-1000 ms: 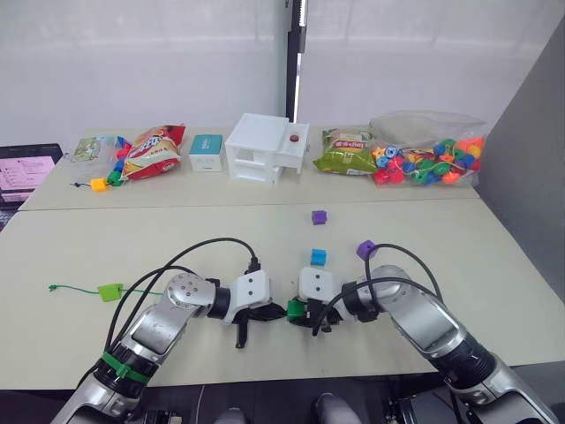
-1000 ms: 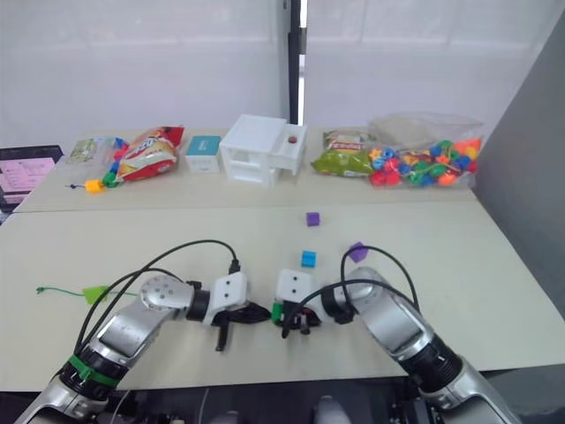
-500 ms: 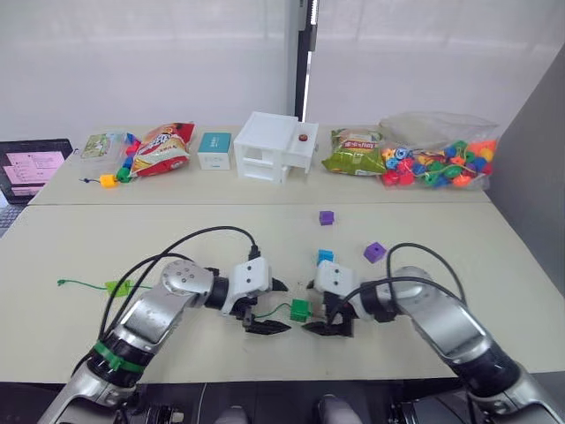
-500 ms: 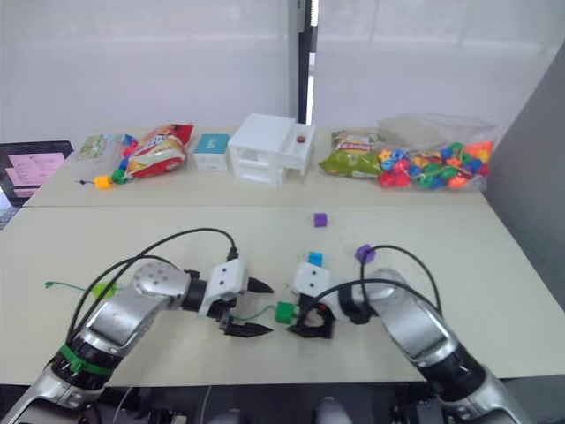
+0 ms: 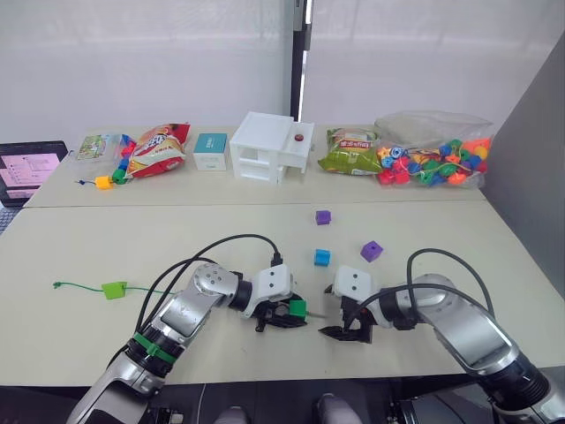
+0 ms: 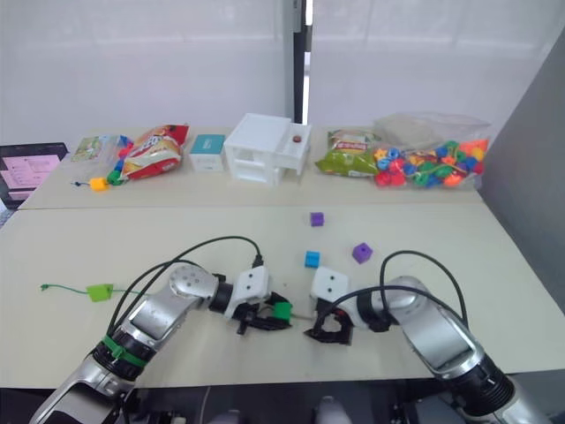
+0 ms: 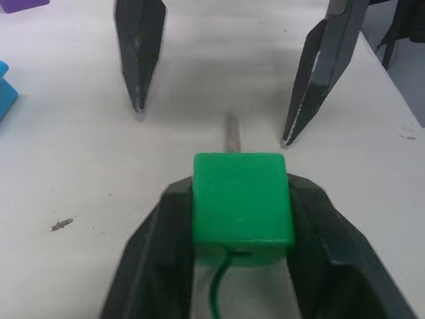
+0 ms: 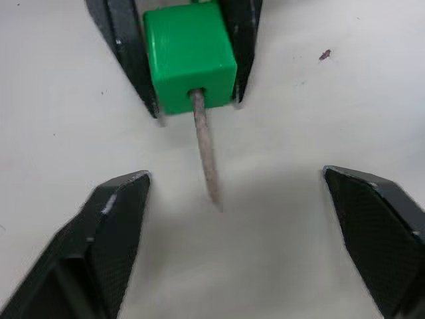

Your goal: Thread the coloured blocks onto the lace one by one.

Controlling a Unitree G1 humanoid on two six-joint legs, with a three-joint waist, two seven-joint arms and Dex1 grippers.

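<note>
My left gripper (image 5: 292,311) is shut on a green block (image 7: 242,196) low over the table. The lace's stiff dark tip (image 8: 206,159) pokes out of the block's hole toward my right gripper (image 5: 341,331). That gripper stands open just past the tip, one finger on each side, touching nothing. The green lace (image 5: 84,287) trails left across the table through a light green block (image 5: 112,290). A blue block (image 5: 322,257) and two purple blocks (image 5: 372,251) (image 5: 323,216) lie loose beyond the grippers.
Along the far table stand a white box (image 5: 267,147), a teal box (image 5: 207,151), snack bags (image 5: 155,150) and a clear bag of coloured beads (image 5: 430,159). A laptop (image 5: 26,168) sits at the far left. Black cables (image 5: 229,243) loop over both arms.
The right gripper let go of the green block and drew back to the right, open. The left gripper moved in and shut on the block, with the lace tip now through it.
</note>
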